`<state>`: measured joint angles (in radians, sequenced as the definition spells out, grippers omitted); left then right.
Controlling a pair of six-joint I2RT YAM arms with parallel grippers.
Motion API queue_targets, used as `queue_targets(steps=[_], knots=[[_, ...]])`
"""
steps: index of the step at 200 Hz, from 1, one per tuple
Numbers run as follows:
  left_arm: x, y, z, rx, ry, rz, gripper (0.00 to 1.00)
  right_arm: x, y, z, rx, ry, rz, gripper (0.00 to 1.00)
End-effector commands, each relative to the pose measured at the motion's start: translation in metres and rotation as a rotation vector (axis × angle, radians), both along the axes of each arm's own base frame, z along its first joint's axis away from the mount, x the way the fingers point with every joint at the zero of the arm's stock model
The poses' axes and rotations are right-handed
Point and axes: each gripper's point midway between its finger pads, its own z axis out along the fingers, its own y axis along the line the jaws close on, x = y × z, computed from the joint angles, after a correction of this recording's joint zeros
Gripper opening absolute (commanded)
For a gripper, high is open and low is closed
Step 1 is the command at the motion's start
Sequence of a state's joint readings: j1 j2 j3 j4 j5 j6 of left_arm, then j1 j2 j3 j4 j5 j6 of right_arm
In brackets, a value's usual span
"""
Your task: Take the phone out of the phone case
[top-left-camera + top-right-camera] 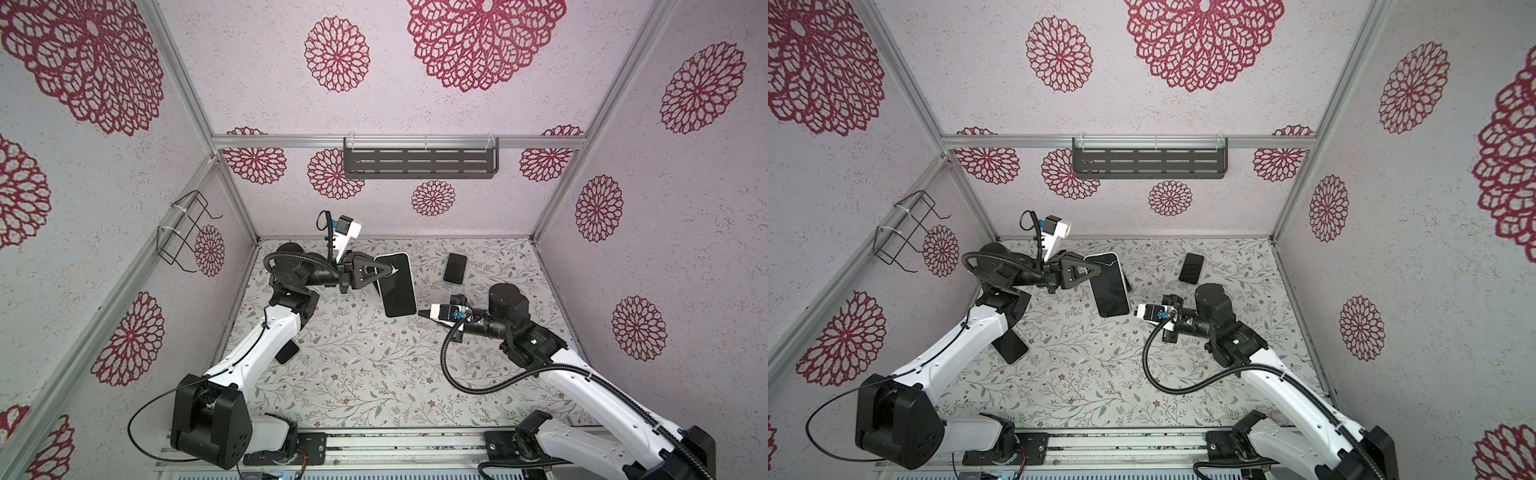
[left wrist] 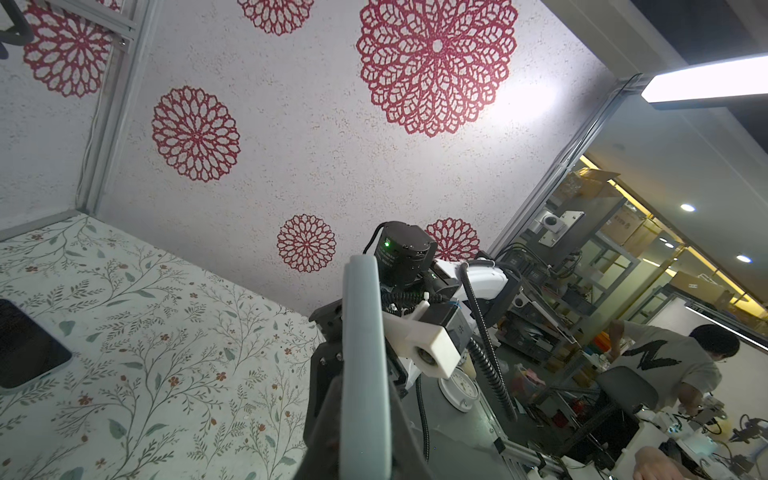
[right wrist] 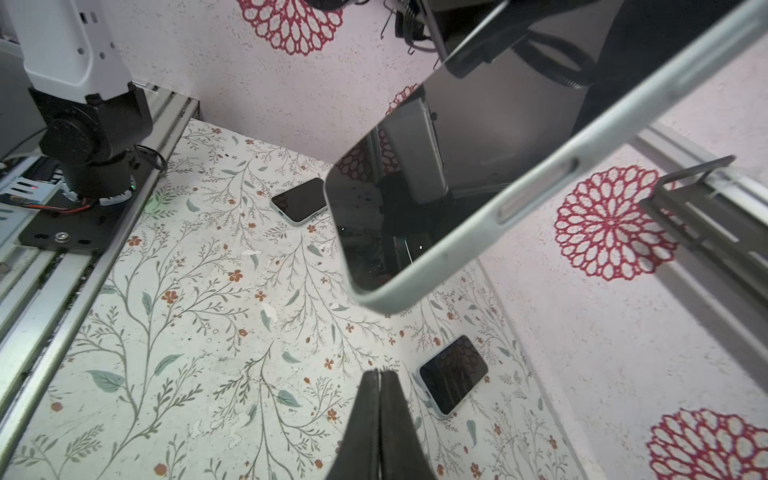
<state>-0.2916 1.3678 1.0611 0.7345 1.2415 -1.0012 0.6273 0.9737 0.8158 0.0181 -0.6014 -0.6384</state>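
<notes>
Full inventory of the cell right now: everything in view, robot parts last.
held phone: 1, black screen in pale case, raised above the table
loose phones: 3, black screens in pale cases, flat on the table, one far right, one at the left, one beneath the held phone
shelf: 1, dark grey, back wall
wire basket: 1, black, left wall
table: 1, floral print
person: 1, pale grey shirt, outside the cell
left gripper: 1, black, shut on held phone
right gripper: 1, black, shut, empty, near held phone
</notes>
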Motion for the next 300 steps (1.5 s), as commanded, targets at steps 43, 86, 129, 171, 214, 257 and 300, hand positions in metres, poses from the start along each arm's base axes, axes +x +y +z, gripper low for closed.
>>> queue_targets(steps=[43,86,129,171,214,257,300], knots=[[-0.003,0.006,0.004,0.031,-0.065,0.049,0.0,-0.011,-0.003,0.028,0.062,0.093,0.004,0.62],[-0.011,0.008,-0.009,0.166,-0.15,0.161,0.0,-0.016,0.004,0.034,-0.009,0.231,0.066,0.6],[-0.018,0.005,-0.009,0.163,-0.165,0.133,0.0,-0.023,0.013,0.026,-0.048,0.306,0.156,0.45],[-0.022,0.005,-0.008,0.158,-0.175,0.124,0.0,-0.024,0.019,0.024,-0.04,0.35,0.193,0.45],[-0.025,0.004,-0.008,0.154,-0.176,0.109,0.0,-0.021,0.025,0.02,-0.051,0.378,0.208,0.44],[-0.029,0.003,-0.006,0.149,-0.184,0.098,0.0,-0.015,0.03,0.017,-0.059,0.403,0.209,0.44],[-0.031,0.002,-0.006,0.147,-0.189,0.092,0.0,-0.015,0.032,0.017,-0.059,0.413,0.222,0.41]])
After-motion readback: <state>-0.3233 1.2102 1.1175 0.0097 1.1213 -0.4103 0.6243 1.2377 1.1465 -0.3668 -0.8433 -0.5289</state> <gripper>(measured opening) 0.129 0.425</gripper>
